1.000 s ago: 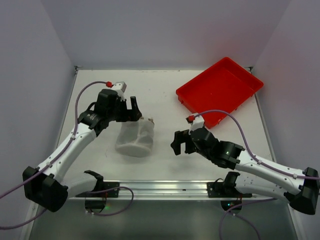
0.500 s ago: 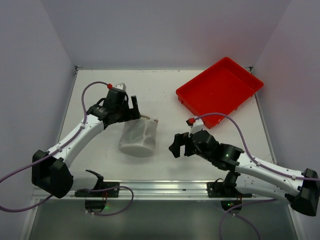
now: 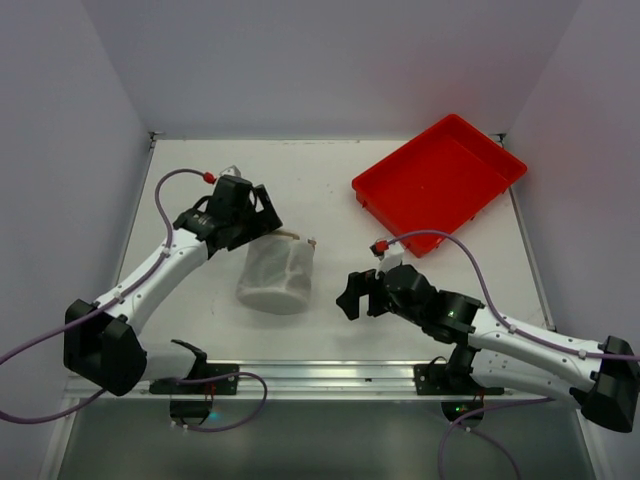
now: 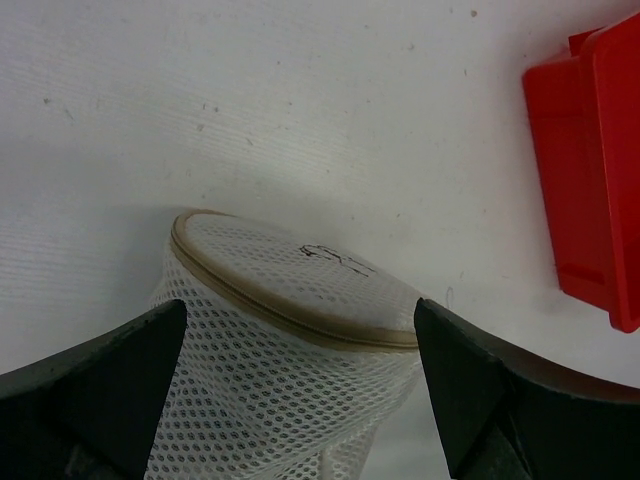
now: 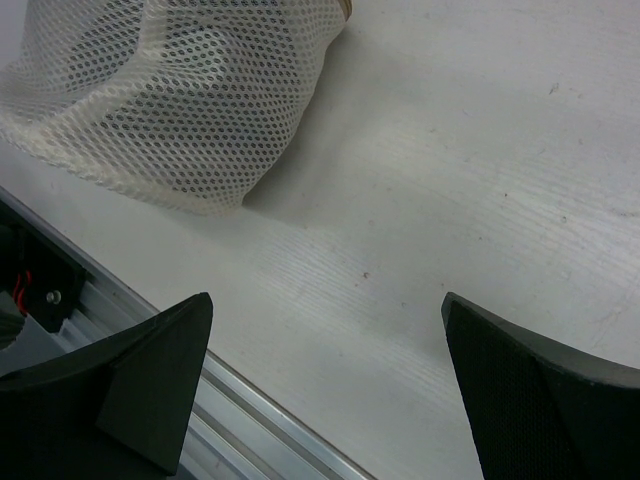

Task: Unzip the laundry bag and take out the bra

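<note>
- The white table (image 3: 340, 180) carries everything; both arms reach in from its near edge.
- A red plastic tray (image 3: 440, 180) lies at the far right, well apart from the bag.
- The laundry bag (image 3: 276, 275), white mesh with a tan-rimmed end bearing a small black print, lies left of centre.
- The left gripper (image 3: 262, 215) has its jaws spread wide, one on either side of the bag's far end; contact cannot be told.
- The right gripper (image 3: 358, 293) is spread too, holding nothing, near the bag's right side.

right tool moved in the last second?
Yes. The right tool has drifted slightly away from the red tray, toward the near rail.
</note>
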`<state>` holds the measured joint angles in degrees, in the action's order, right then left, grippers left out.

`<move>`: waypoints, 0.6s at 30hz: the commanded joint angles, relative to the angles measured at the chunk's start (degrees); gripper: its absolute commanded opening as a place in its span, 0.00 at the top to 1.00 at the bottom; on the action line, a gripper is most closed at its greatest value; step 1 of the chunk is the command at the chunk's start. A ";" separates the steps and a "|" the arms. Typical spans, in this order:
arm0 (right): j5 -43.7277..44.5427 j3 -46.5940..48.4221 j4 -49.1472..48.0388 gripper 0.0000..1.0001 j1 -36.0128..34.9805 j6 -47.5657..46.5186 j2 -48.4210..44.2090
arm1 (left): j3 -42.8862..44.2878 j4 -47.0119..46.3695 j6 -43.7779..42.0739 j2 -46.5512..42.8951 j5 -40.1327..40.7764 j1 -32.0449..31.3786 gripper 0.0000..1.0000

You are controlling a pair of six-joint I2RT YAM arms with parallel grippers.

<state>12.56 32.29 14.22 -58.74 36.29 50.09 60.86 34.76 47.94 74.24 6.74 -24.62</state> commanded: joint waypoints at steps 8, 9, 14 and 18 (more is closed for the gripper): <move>0.19 -2.15 -4.55 0.01 0.21 -0.52 -2.45 | -3.11 -3.56 5.58 4.95 1.26 -0.34 0.36; 0.10 -2.32 -4.55 0.01 0.21 -0.52 -2.62 | -3.38 -3.91 5.76 4.95 0.82 -0.34 0.42; -0.78 -2.06 -4.55 0.01 0.29 -0.79 -3.24 | -3.12 -6.10 5.93 3.64 -0.59 -0.51 0.94; -1.13 -0.57 -4.72 0.04 0.21 -0.17 -3.94 | -5.04 -11.11 6.46 -0.57 -6.28 -0.51 1.00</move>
<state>12.01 30.39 12.16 -58.74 36.01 47.27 56.93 30.33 53.23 78.22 4.38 -24.88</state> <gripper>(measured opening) 0.965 0.048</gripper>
